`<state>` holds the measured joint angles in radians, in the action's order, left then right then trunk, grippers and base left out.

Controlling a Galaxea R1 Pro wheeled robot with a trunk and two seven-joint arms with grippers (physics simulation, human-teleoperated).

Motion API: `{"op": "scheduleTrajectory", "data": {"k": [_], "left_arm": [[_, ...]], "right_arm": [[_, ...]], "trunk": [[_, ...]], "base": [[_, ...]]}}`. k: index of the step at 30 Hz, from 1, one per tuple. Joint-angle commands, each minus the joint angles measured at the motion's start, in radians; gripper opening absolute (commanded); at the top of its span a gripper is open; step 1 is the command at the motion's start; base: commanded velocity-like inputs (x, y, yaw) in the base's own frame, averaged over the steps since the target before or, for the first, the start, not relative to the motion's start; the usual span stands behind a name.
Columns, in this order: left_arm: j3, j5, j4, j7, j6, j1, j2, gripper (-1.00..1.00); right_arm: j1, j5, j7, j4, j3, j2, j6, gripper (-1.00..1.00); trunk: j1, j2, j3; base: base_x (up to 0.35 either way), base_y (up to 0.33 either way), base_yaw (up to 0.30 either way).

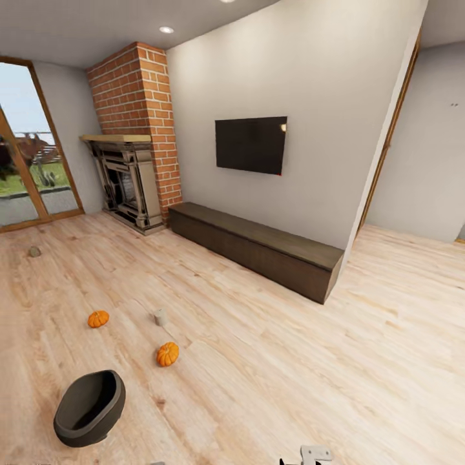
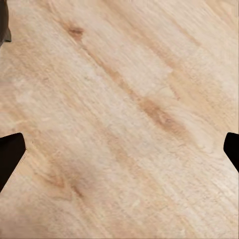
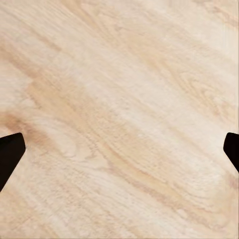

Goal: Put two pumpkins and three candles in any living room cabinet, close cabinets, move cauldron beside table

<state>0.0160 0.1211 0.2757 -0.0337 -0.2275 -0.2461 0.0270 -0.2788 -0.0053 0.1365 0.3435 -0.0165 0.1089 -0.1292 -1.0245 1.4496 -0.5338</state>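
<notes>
On the wooden floor to the left lie two orange pumpkins, one [image 1: 98, 318] farther left and one [image 1: 168, 354] nearer me. A stubby grey candle [image 1: 160, 317] stands between them, and another candle [image 1: 35, 251] sits far left near the glass door. The black cauldron [image 1: 89, 407] rests on the floor at the lower left. The long dark-brown cabinet [image 1: 258, 248] runs along the wall under the TV, with its fronts shut. My left gripper [image 2: 121, 153] and right gripper [image 3: 121, 153] both hang open over bare floorboards, holding nothing. The table is out of view.
A brick fireplace [image 1: 132, 174] stands left of the cabinet, and a black TV [image 1: 251, 144] hangs above it. A glass door [image 1: 26, 161] is at the far left. An opening [image 1: 413, 161] leads past the wall's end on the right. Wide floor lies between me and the cabinet.
</notes>
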Motion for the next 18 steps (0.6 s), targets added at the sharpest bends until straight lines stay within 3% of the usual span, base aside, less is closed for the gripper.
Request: {"op": "scheduleTrajectory", "data": {"k": [1, 18], "left_arm": [[0.002, 0.007, -0.001, -0.002, -0.004, -0.001, 0.000, 1.00], [0.002, 0.006, -0.001, -0.002, -0.004, -0.001, 0.001, 1.00]], "right_arm": [[0.000, -0.001, 0.004, -0.001, -0.002, 0.000, -0.003, 1.00], [0.000, 0.000, 0.005, -0.007, -0.002, 0.002, -0.003, 1.00]], "trunk": [[0.000, 0.000, -0.001], [0.000, 0.000, -0.001]], "base": [[0.291, 0.000, 0.292], [0.281, 0.045, 0.292]]}}
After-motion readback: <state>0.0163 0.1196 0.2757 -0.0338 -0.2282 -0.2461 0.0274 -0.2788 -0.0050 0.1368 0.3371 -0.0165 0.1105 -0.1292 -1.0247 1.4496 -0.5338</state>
